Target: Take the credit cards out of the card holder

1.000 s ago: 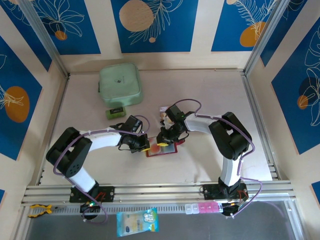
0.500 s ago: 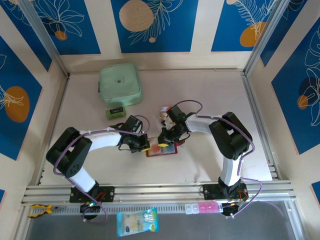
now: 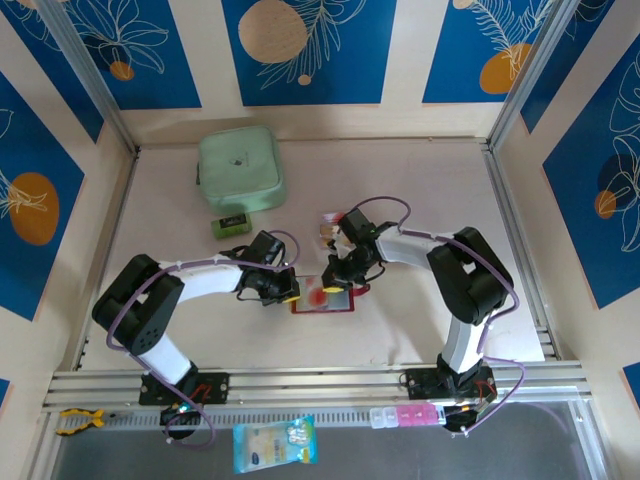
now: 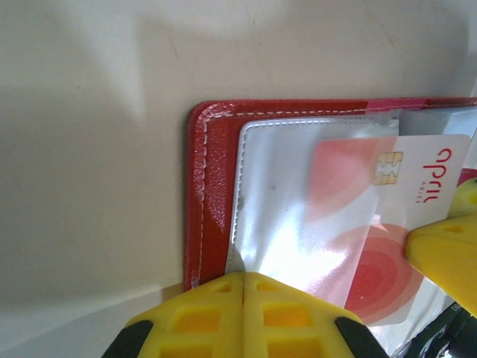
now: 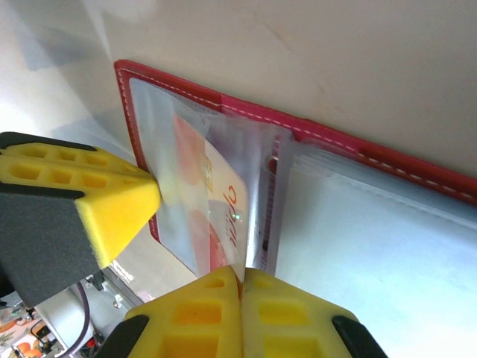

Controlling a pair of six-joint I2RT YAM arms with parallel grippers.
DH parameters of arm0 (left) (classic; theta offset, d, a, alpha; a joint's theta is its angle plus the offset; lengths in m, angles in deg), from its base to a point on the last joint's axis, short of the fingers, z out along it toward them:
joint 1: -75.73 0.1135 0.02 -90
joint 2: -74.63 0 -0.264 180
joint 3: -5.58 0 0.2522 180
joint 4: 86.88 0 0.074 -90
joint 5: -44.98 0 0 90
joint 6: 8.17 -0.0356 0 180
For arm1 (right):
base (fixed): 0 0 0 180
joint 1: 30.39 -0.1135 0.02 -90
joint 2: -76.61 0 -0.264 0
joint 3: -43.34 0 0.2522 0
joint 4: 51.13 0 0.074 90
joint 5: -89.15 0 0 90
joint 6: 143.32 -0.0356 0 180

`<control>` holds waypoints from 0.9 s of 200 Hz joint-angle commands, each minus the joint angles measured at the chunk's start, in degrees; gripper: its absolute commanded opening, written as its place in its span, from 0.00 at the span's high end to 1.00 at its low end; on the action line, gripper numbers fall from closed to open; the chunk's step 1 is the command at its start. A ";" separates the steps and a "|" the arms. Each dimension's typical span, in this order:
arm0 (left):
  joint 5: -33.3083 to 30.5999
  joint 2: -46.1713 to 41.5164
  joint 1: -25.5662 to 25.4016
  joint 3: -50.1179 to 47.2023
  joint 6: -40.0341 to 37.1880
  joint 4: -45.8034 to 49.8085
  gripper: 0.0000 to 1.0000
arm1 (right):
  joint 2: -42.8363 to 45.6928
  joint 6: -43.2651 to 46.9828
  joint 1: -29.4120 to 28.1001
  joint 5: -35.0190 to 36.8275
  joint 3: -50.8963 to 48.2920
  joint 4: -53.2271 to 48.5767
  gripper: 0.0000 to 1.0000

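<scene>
Right wrist: your right pincer (image 5: 242, 282) clamps a credit card (image 5: 223, 201), closed left pincer (image 4: 242, 280) pinning the card holder (image 4: 210, 186); draw it clear next.

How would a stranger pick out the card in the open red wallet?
In the middle of the pale tabletop lies an open dark-red card holder. Partly out of its clear sleeve sits a whitish card, marked by red circles and a gold chip.

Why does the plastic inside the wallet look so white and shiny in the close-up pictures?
Left wrist view: glare on the clear sleeve whitens it and veils the card underneath. Right wrist view: the same sheen, with the other page bluish-white. Top external view: even light, soft shadows.
</scene>
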 commanded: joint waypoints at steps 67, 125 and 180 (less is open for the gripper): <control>-0.86 -0.42 0.77 -0.64 -0.82 3.36 1.00 | 2.79 0.90 -3.27 12.37 5.51 -14.37 0.95; -0.26 -0.60 0.66 -0.49 -0.73 3.12 1.00 | 1.55 0.18 -5.59 16.12 8.10 -17.19 0.96; 0.63 0.82 -0.60 0.65 0.14 1.56 1.00 | 0.37 -0.08 -6.09 15.70 8.39 -16.22 0.97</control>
